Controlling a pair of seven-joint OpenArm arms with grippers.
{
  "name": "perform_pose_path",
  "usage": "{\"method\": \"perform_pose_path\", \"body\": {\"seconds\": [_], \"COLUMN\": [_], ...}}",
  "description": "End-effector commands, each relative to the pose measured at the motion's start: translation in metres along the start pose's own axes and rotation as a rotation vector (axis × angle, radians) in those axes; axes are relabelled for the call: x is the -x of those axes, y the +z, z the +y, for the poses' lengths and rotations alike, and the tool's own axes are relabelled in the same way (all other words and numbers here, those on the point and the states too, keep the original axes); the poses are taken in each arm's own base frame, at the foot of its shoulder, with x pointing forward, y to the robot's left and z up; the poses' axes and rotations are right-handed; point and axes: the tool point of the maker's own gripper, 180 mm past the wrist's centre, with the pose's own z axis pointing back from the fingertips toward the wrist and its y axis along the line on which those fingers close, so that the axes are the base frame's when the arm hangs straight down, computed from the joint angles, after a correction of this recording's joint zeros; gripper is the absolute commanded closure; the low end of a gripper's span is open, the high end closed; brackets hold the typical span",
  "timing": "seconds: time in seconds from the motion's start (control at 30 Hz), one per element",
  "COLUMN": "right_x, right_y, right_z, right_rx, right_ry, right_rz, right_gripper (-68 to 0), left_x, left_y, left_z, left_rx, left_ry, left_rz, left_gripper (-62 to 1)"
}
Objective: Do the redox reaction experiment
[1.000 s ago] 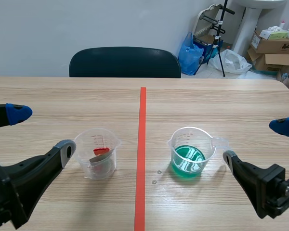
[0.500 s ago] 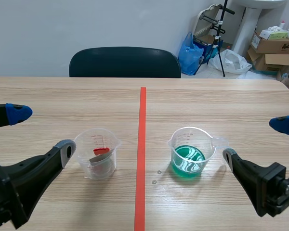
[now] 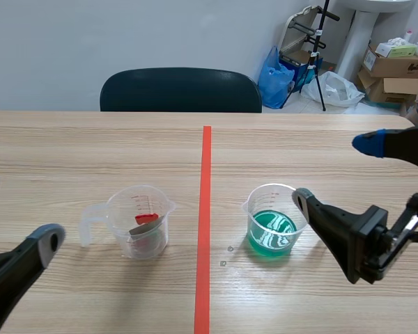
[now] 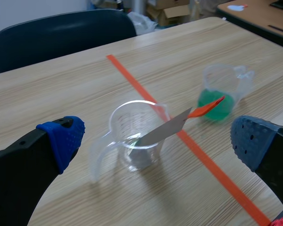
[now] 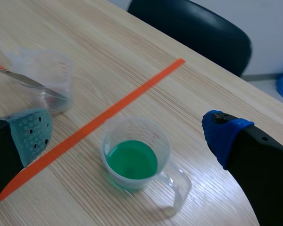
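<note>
Notes right gripper [image 3: 336,170] moved in at 3 o'clock of green beaker [image 3: 268,229], left gripper [image 3: 19,212] drawn back toward 8 o'clock. Finds both wide open, empty. Locates blade cup [image 3: 141,223] at 9 o'clock of green beaker, likely staged apart for combining.

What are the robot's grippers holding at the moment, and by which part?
Nothing is held: the left gripper and the right gripper are both open.
</note>
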Motion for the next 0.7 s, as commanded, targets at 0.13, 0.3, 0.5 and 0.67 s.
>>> {"method": "perform_pose_path", "body": {"seconds": [0.13,0.3,0.5,0.67], "right_x": [-0.006,-0.001,-0.003,-0.005], "right_y": [-0.013,-0.028,-0.048,-0.059], "right_z": [0.002,0.006,0.021,0.052], "right_rx": [-0.116,-0.194,-0.274,-0.399], "right_ry": [0.011,-0.005,0.049,0.154], "right_rz": [-0.041,-0.056,-0.114,-0.167], "right_gripper": [-67.9,-67.9,-67.9,-67.9], "left_x": [0.027,0.047,0.042,0.049], "left_y": [0.039,0.077,0.1,0.107], "left_z": [0.014,0.021,0.032,0.028], "left_rx": [-0.069,-0.127,-0.208,-0.21], "left_ry": [0.013,-0.04,-0.093,-0.12], "left_rz": [0.102,0.195,0.157,0.177], "left_gripper": [-62.3,-62.3,-62.3,-62.3]}}
